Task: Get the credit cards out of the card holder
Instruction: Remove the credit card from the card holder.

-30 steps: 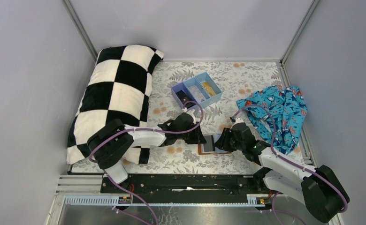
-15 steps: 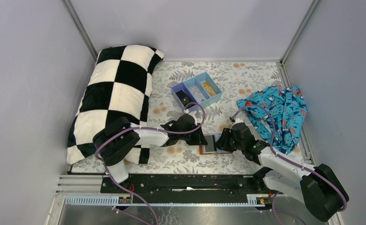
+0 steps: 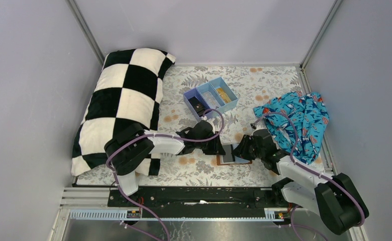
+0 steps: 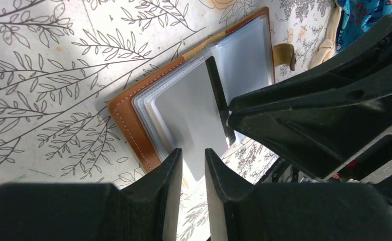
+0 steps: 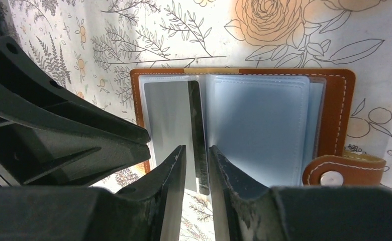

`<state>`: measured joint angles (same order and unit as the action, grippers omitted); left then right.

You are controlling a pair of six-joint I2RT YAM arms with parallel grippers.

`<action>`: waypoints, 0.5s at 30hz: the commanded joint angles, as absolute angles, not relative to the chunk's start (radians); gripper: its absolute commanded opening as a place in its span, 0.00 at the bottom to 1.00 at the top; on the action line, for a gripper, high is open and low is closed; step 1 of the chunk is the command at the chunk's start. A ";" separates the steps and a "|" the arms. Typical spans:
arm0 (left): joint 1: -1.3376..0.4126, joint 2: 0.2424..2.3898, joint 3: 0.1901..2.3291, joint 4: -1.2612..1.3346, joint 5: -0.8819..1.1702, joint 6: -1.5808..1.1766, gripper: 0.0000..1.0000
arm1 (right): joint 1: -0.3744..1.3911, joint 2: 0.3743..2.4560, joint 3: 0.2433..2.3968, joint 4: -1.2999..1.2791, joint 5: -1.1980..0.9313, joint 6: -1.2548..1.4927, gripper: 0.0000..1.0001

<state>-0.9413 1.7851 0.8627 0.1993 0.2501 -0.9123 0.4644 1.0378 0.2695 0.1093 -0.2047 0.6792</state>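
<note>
One card holder (image 5: 337, 100), open; one grey card (image 5: 166, 120) showing; one tray (image 3: 186, 96)

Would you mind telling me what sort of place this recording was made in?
Probably a robot test cell rather than a home: plain grey panels wall in a floral cloth, two arms are bolted to a black rail at the near edge, and a checkered pillow lies as a prop.

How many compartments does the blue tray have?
3, in a row in the blue tray: left compartment with something dark, middle compartment with something pale, right compartment with something yellow-gold.
</note>
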 commanded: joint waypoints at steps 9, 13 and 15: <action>-0.949 1.837 0.899 0.198 0.278 -0.890 0.28 | 0.425 1.114 0.229 0.201 -0.271 0.689 0.29; -0.948 1.847 0.894 0.207 0.285 -0.894 0.28 | 0.409 1.120 0.218 0.198 -0.247 0.696 0.36; -0.948 1.855 0.893 0.210 0.288 -0.894 0.28 | 0.405 1.133 0.222 0.196 -0.251 0.701 0.41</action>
<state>-0.9421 1.8137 0.8822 0.2153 0.2836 -0.9096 0.4183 1.1007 0.2413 0.2142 -0.2607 0.6994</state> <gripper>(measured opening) 0.277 0.364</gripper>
